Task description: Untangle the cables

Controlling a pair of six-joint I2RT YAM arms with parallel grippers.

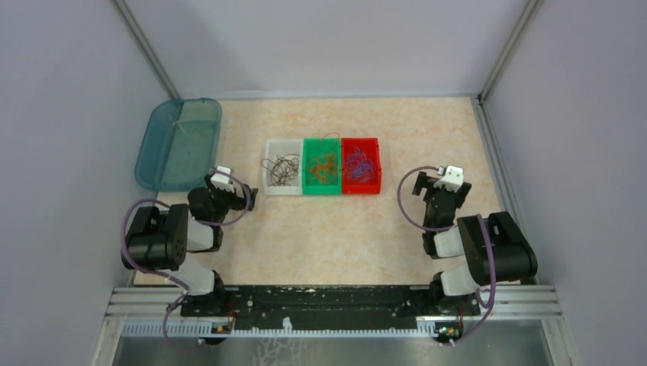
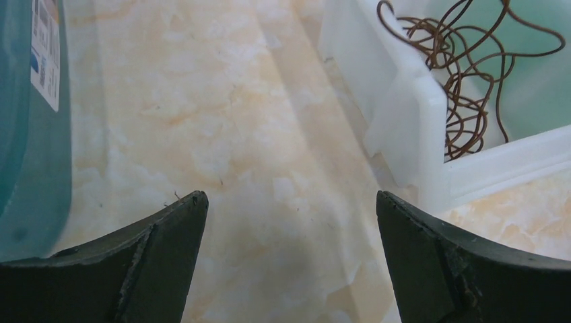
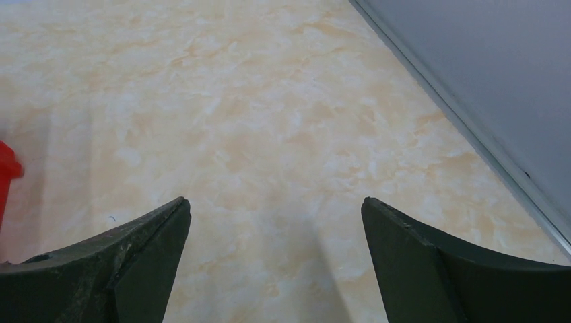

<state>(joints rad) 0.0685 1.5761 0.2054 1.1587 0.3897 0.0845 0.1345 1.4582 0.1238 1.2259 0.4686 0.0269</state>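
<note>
Right now both arms sit folded low near their bases, wrists tipped forward over the bench (image 1: 343, 229). My left hand (image 2: 289, 198) is spread wide with nothing between its fingers, over bare bench. The white bin (image 2: 411, 114) is just ahead to its right, and a teal tray (image 2: 27, 134) is close on its left. My right hand (image 3: 275, 202) is equally wide apart and holds nothing. The red bin (image 3: 5, 168) shows off to its left, and the side wall (image 3: 485, 81) runs near on its right. The cables (image 1: 282, 168) lie ahead, between the two hands, in three touching bins: brown cables (image 2: 464, 74) in the white, orange cables (image 1: 323, 164) in the green bin (image 1: 321, 190), blue-purple cables (image 1: 357, 162) in the red. Open bench lies in front of each hand.
</note>
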